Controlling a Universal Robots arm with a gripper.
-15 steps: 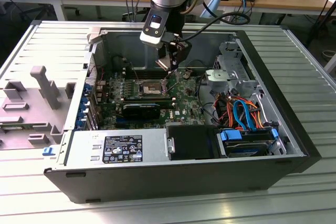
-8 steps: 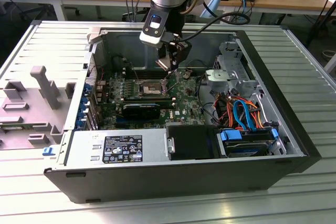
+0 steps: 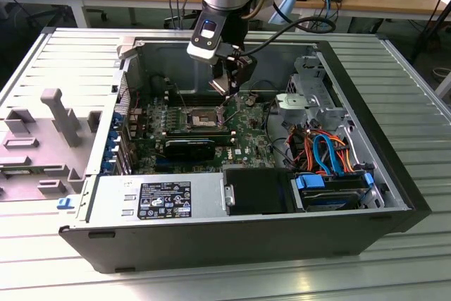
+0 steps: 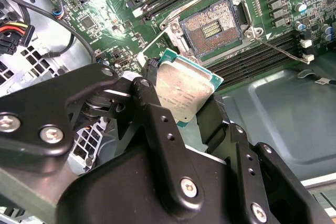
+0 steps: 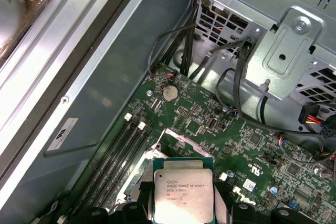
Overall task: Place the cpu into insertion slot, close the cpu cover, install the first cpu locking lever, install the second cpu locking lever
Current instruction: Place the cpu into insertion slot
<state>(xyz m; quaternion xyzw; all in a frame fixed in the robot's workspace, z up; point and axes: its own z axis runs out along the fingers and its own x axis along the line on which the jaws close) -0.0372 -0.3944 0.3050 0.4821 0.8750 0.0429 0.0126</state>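
Above the open computer case [image 3: 394, 195] on the ribbed tabletop [image 3: 394, 273], the exterior view shows the arm's claw [image 3: 226, 106] hanging low over the green board [image 3: 246, 135]. It is just beside the socket [image 3: 203, 118], toward the exterior view's right.

In the second wrist view the claw [image 4: 181, 99] is closed narrowly on the chip [image 4: 184, 87]. Its black fingers [image 4: 153, 106] press two opposite edges. The chip's dull silver top shows, and it is tilted and clear of the board. The socket [image 4: 212, 23] lies apart from it, its pin field bare inside a shiny rim. A thin lever [image 4: 278, 51] stretches out across the memory slots [image 4: 247, 59].

In the first wrist view the chip [image 5: 182, 192] sits in the claw [image 5: 184, 205] over the board [image 5: 226, 140], near a coin battery [image 5: 169, 93] and a metal drive cage [image 5: 283, 40].
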